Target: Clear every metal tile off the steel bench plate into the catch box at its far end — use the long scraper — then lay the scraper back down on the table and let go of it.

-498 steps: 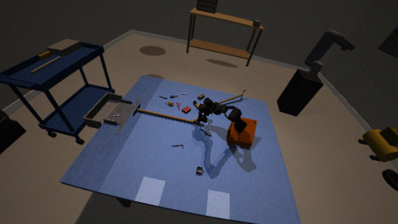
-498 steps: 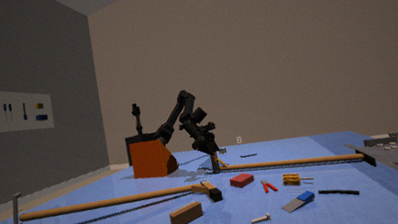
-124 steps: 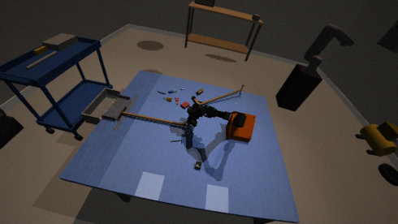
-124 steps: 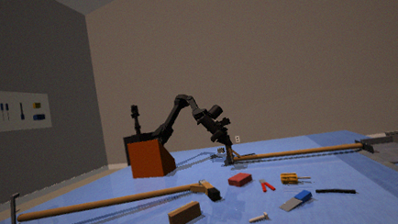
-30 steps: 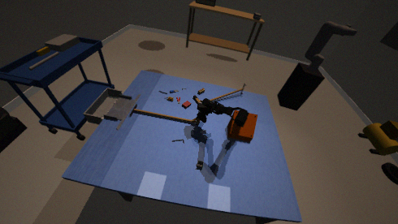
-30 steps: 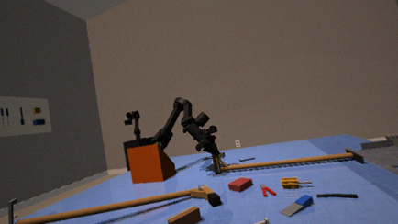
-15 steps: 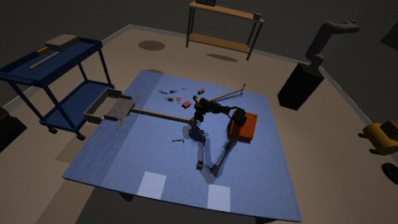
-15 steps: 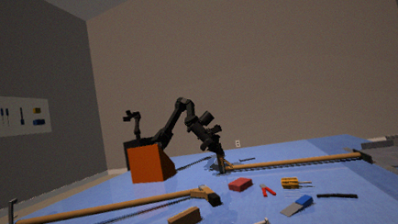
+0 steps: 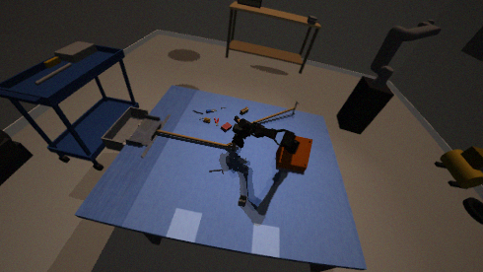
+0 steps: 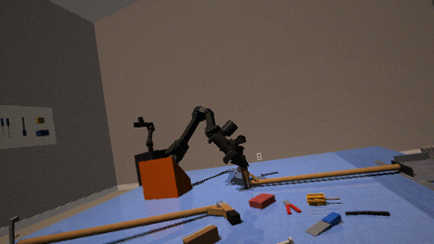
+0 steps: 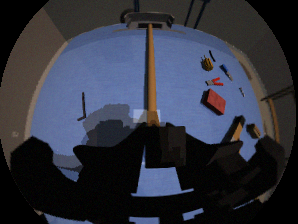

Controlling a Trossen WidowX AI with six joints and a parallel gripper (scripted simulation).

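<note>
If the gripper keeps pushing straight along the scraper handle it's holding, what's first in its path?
Past the long wooden-handled scraper the gripper grips, the line runs over bare blue table to the grey steel bench plate and catch box. Nothing else seems to intervene, though depth is uncertain.

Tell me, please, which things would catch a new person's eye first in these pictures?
First, the black arm on its orange base near the middle of the blue table, its jaws shut on the near end of a long scraper. The scraper reaches left to the steel bench plate and the catch box at the table's edge.
</note>
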